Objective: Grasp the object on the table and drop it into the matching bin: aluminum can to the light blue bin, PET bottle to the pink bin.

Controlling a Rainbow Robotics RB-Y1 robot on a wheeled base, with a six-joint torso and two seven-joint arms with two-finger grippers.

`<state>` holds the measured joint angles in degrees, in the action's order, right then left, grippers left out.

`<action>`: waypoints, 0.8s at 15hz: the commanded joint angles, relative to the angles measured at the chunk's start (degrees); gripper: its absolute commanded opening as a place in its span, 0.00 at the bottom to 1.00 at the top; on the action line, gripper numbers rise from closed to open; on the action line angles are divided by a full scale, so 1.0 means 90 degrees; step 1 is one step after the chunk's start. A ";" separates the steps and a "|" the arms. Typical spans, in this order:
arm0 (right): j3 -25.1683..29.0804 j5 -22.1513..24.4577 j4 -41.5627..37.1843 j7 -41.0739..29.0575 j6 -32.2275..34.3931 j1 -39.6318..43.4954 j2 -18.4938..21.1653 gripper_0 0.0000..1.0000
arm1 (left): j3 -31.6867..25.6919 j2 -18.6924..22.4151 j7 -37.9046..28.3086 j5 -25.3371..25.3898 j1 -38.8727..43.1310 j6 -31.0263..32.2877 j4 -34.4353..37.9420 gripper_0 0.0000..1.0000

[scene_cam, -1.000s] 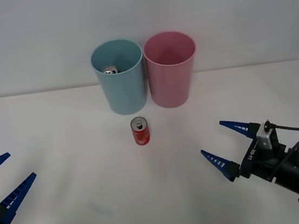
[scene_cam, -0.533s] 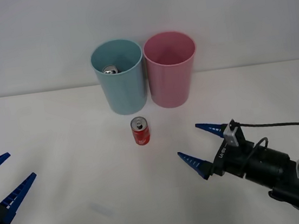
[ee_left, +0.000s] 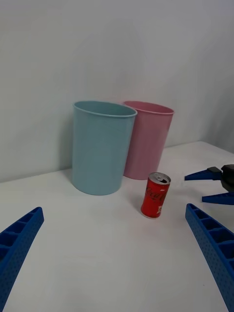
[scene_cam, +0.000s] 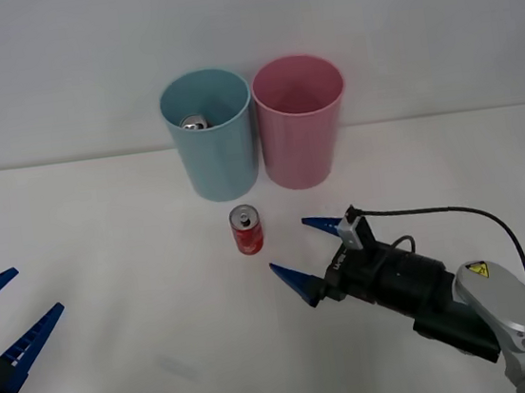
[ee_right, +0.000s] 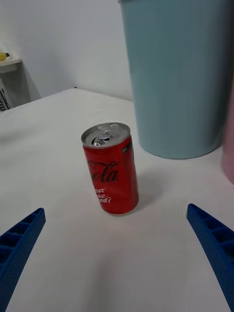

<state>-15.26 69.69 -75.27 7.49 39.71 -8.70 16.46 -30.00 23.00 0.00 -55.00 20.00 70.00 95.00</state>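
A small red aluminum can (scene_cam: 247, 231) with a silver top stands upright on the white table (scene_cam: 109, 273), just in front of the light blue bin (scene_cam: 210, 136). The pink bin (scene_cam: 300, 121) stands to the right of the blue one. My right gripper (scene_cam: 298, 250) is open, low over the table, its blue fingers pointing at the can from the right and a short way off it. The right wrist view shows the can (ee_right: 111, 169) close ahead between the two fingertips. My left gripper (scene_cam: 0, 320) hangs open at the table's left edge, far from the can (ee_left: 155, 195).
A plain silver can (scene_cam: 194, 123) lies inside the light blue bin. A black cable (scene_cam: 438, 218) loops from the right wrist over the table. A white wall rises behind the bins. Bare tabletop spreads to the left and front of the red can.
My right gripper has travelled left and slightly away from me across the table toward the red can, staying open. The can, bins and left arm have not moved.
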 commanded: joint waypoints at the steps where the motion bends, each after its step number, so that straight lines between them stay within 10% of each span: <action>1: -0.0238 0.0011 0.0404 -0.0011 -0.0194 -0.0381 -0.0227 1.00 | 0.0000 0.0000 0.0000 0.0000 0.0000 0.0000 0.0000 1.00; 12: -0.0619 0.0314 0.1683 -0.0080 -0.0946 -0.1533 -0.0832 1.00 | 0.0000 0.0000 0.0000 0.0000 0.0000 0.0000 0.0000 1.00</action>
<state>-20.83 72.45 -61.23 6.77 31.33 -21.63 9.41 -30.00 23.00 0.00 -55.00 20.00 70.00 95.00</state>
